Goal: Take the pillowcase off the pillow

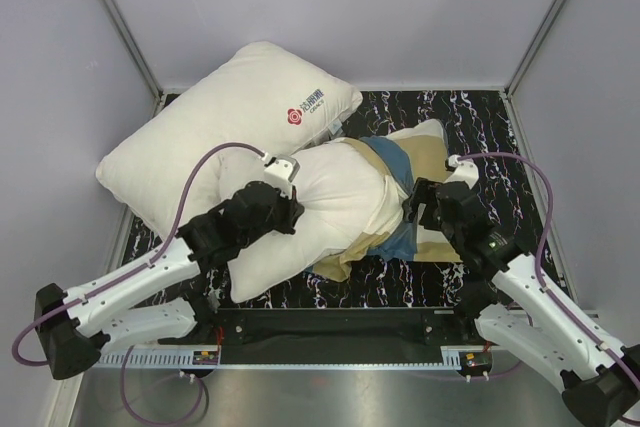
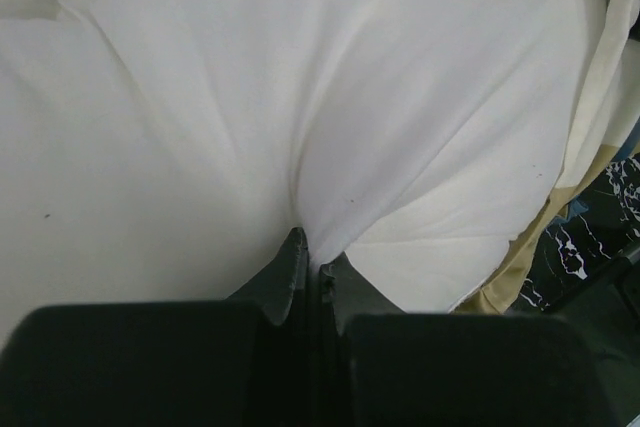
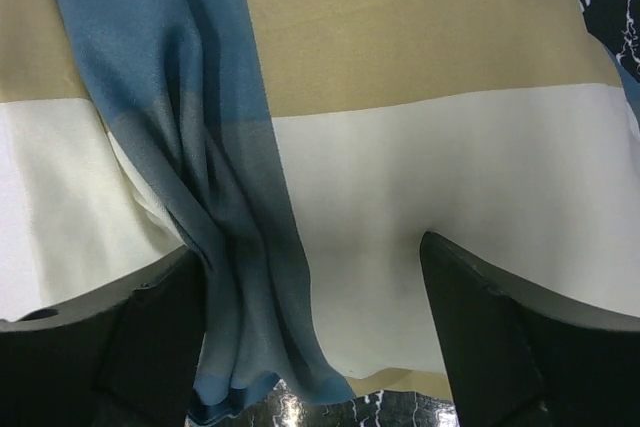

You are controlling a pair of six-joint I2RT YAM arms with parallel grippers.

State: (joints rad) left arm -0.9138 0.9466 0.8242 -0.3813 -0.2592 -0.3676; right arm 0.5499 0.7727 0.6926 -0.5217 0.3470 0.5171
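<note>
The plain off-white pillow (image 1: 330,202) lies in the middle of the table, its left half bare. The checked teal, tan and cream pillowcase (image 1: 400,172) is bunched over its right end. My left gripper (image 1: 290,209) is shut on a pinched fold of the pillow (image 2: 350,97); in the left wrist view the left gripper (image 2: 312,252) holds the white cloth between its tips, and a tan edge of the pillowcase (image 2: 520,267) shows at the right. My right gripper (image 1: 415,209) is at the pillowcase's near side. In the right wrist view the right gripper (image 3: 312,247) is open, with folds of the pillowcase (image 3: 400,47) hanging loose between its fingers.
A second white pillow with a red logo (image 1: 240,117) lies at the back left, touching the plain pillow. The black marbled table top (image 1: 480,127) shows at the right and front. Grey walls with metal posts enclose the back and sides.
</note>
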